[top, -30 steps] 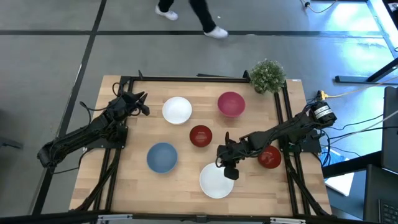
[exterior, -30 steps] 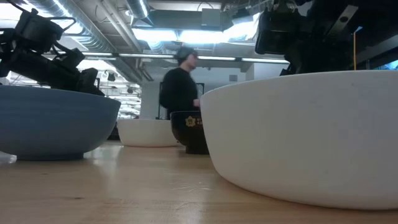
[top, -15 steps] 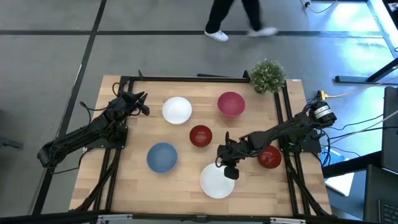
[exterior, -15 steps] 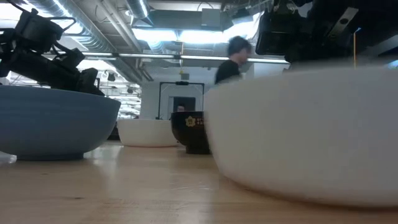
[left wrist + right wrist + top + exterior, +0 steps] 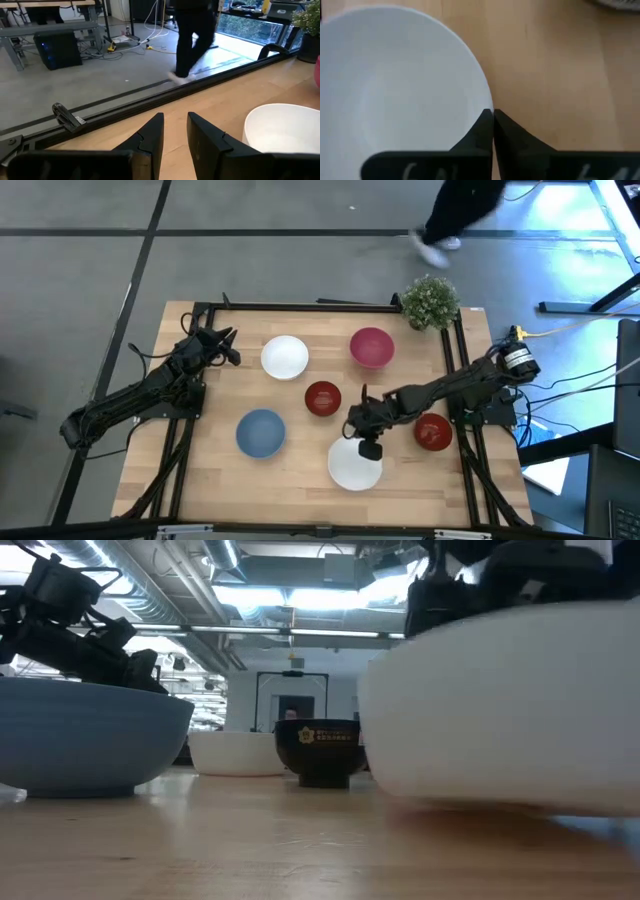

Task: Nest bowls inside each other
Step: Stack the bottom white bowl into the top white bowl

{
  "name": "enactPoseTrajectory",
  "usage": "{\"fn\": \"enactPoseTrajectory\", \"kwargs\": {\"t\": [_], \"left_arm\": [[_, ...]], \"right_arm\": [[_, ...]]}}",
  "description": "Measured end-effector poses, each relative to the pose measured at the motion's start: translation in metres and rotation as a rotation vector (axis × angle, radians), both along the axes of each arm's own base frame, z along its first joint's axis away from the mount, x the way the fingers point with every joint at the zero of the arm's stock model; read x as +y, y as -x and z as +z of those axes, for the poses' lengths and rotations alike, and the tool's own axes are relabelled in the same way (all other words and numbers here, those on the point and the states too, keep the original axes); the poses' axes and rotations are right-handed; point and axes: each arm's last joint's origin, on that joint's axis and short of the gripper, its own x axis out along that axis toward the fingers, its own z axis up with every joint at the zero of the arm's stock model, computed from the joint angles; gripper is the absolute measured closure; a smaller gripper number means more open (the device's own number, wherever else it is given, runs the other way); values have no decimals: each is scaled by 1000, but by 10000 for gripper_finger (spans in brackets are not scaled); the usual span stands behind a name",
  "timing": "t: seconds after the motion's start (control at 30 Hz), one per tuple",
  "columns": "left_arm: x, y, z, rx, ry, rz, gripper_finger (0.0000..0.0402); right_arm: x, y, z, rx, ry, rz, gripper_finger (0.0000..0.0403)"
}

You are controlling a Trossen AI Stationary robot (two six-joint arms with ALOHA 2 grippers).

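Right tool (image 5: pixel 366 442) is pinching our near white bowl (image 5: pixel 355 465) by its rim, seemingly lifting it off the bench (image 5: pixel 300 470); that thin edge-grip is risking a slip. Left tool (image 5: pixel 226 346) is idling, slightly open.

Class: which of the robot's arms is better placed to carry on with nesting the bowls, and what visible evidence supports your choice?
The right. Its hand is already pinched on the rim of the near white bowl, which appears raised off the table in the low view. The left hand waits by the table's far-left edge, holding nothing.
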Motion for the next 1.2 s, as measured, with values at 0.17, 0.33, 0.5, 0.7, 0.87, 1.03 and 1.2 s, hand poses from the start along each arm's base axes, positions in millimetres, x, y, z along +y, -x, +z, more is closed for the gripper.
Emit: {"fn": "enactPoseTrajectory", "kwargs": {"t": [0.17,0.33,0.5,0.7,0.87,1.03,1.2], "left_arm": [[0,0,0,0,0,0,321],[0,0,0,5,-3,-1,321],[0,0,0,6,-4,-1,321],[0,0,0,7,-5,-1,321],[0,0,0,26,-16,-6,321],[0,0,0,73,-44,-15,321],[0,0,0,74,-45,-8,321]], "right_arm": [[-17,-16,20,-48,18,21,401],[-38,-29,56,-40,82,46,401],[-72,-47,97,-172,145,47,402],[-125,-53,132,-278,226,-30,403],[-168,-50,152,-345,274,-116,403],[-196,-56,161,-379,260,-133,403],[-211,-87,159,-356,255,-57,403]]}}
